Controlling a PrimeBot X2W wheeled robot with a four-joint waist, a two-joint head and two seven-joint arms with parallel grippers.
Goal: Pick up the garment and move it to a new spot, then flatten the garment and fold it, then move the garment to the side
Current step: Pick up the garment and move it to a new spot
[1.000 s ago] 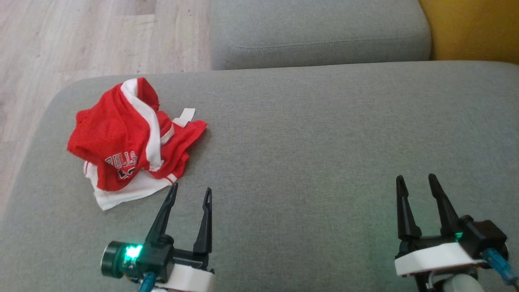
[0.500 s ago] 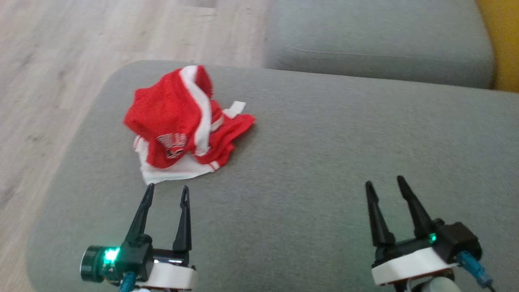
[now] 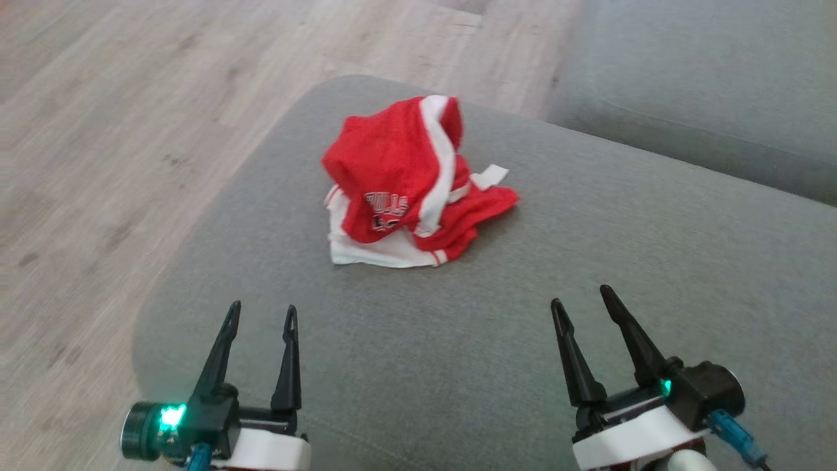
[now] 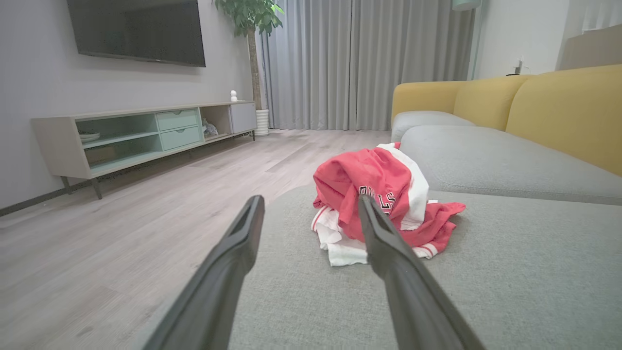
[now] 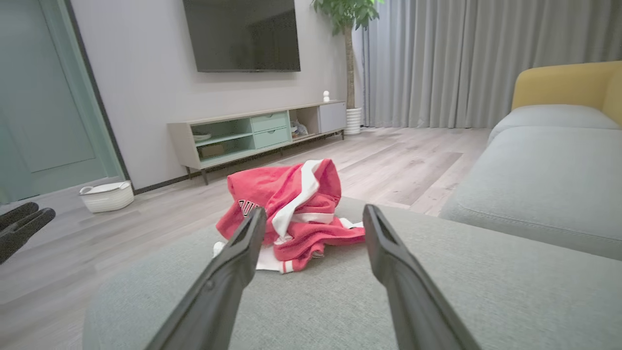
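- Head view: left gripper [image 3: 263, 306] and right gripper [image 3: 580, 294] low over the grey seat cushion [image 3: 425, 366], both spread wide, nothing held. Likely readied for a grab.
- Garment [image 3: 405, 190], red with white trim, heaped ahead of both grippers, between their lines, near the cushion's far corner. Untouched, pickup not begun.
- Right wrist view, beyond: white basket [image 5: 107, 195] on floor, contents hidden. Cabinet [image 5: 257, 131] shelves hold small items, too small to tell.

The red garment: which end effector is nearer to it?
Left, slightly. The left end effector is open just short of the red garment, off its left corner; the right end effector, also open, is farther away on its right side.
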